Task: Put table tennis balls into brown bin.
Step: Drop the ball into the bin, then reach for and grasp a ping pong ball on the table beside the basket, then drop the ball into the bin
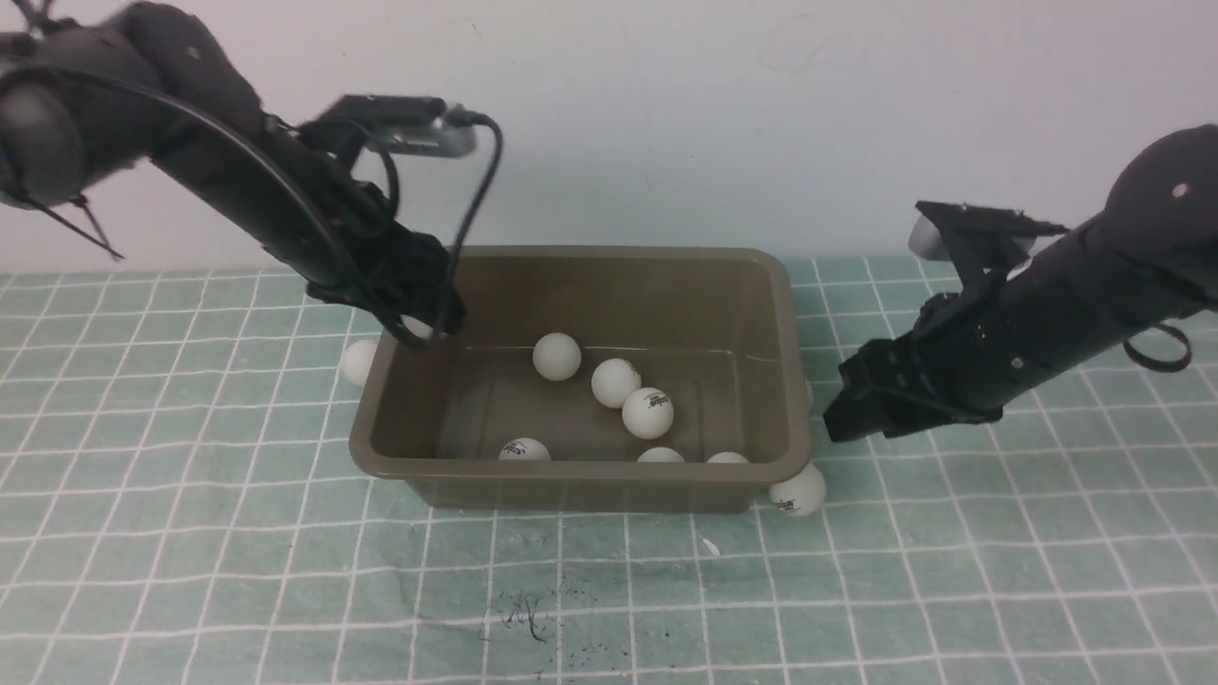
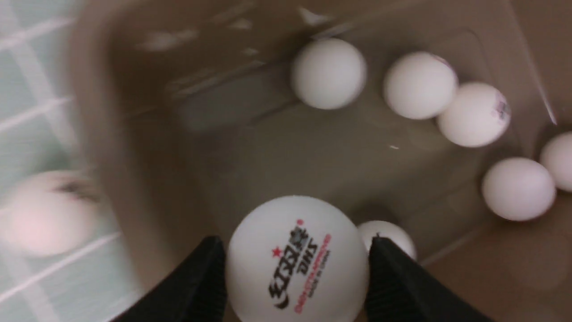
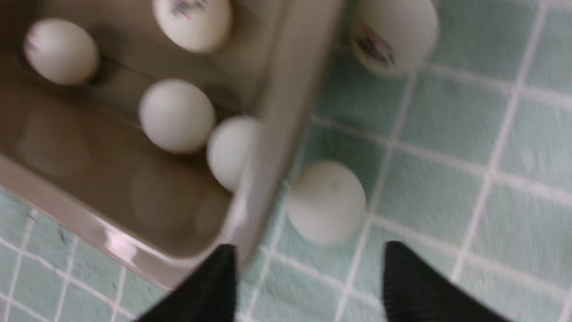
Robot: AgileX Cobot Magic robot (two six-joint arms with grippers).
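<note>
Since the logo ball [image 2: 297,264] shows sharp between the two black fingers [image 2: 196,281] of the left gripper [image 2: 296,245] while everything behind it smears, I judge it still moving with the hand, just as the fingers open to let it go. In the front view that gripper hangs over the upper-left corner of the brown bin [image 1: 571,487], so this ball is above the tub but not yet in it.

The right gripper [image 3: 310,249] has its fingers [image 3: 415,286] spread wide with nothing between them. It is aimed at a loose ball [image 3: 327,201] on the green gridded mat [image 1: 190,495], just beside the bin's right wall.

Six table tennis balls [image 1: 616,382] lie inside the bin, from centre to lower right. Outside it are the left-wall ball [image 1: 360,362], the corner ball [image 1: 797,492] at the bin's lower right, and that loose ball. By my count the task is past halfway: four balls remain, one of them already being let go.
</note>
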